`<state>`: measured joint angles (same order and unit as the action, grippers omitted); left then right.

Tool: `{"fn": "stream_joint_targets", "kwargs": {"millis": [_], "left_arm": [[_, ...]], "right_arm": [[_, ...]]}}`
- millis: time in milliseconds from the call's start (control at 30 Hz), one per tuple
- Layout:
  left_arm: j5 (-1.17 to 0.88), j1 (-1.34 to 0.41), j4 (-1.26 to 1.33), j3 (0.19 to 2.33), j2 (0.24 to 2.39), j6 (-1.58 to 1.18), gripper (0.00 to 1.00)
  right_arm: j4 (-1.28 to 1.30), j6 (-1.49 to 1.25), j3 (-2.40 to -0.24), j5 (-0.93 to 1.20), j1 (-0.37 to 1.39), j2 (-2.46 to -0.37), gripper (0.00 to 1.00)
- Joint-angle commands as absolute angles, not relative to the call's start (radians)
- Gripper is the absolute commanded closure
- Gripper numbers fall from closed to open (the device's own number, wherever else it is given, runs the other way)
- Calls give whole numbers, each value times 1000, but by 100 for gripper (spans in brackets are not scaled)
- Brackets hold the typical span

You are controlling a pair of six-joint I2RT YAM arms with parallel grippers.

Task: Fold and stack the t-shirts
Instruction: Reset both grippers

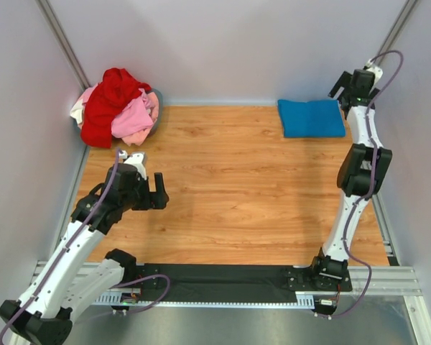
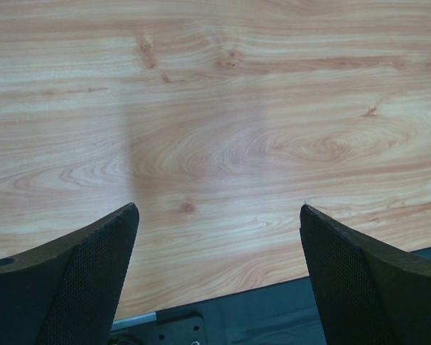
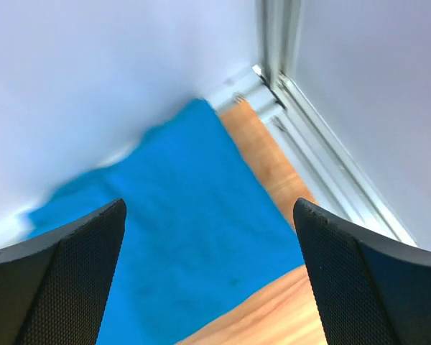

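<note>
The folded blue t-shirt (image 1: 312,118) is laid at the far-right corner of the tabletop (image 1: 237,187), probably as the stack base, the other t-shirts (image 1: 118,108) are heaped far-left, and the left hand (image 2: 217,208) and right hand (image 3: 208,205) are held apart, empty.

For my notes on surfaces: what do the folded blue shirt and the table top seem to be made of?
Blue shirt: soft matte fabric, probably cotton; it lies flat and limp, without sheen. Table top: wood or wood-look laminate, smooth; grain lines and knots show.
</note>
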<state>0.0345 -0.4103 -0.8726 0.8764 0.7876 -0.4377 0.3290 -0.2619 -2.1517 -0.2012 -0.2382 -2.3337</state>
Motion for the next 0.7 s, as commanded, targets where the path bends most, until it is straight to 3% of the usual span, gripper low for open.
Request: {"fn": "stream_joint_targets", "kwargs": {"millis": [0, 133, 233, 500, 667], "left_arm": [[31, -419, -836, 870, 736, -414, 1], [40, -419, -838, 870, 707, -419, 1], [43, -420, -839, 870, 684, -422, 1], [49, -420, -836, 867, 654, -420, 0], [95, -419, -839, 867, 618, -429, 0]], "right_arm": [[287, -417, -2076, -112, -236, -2064, 0], [212, -478, -1768, 53, -196, -1830, 0], [227, -483, -1654, 103, -131, -1677, 0], [247, -471, -1185, 179, 100, -1321, 0], [198, -489, -893, 195, 245, -985, 0]]}}
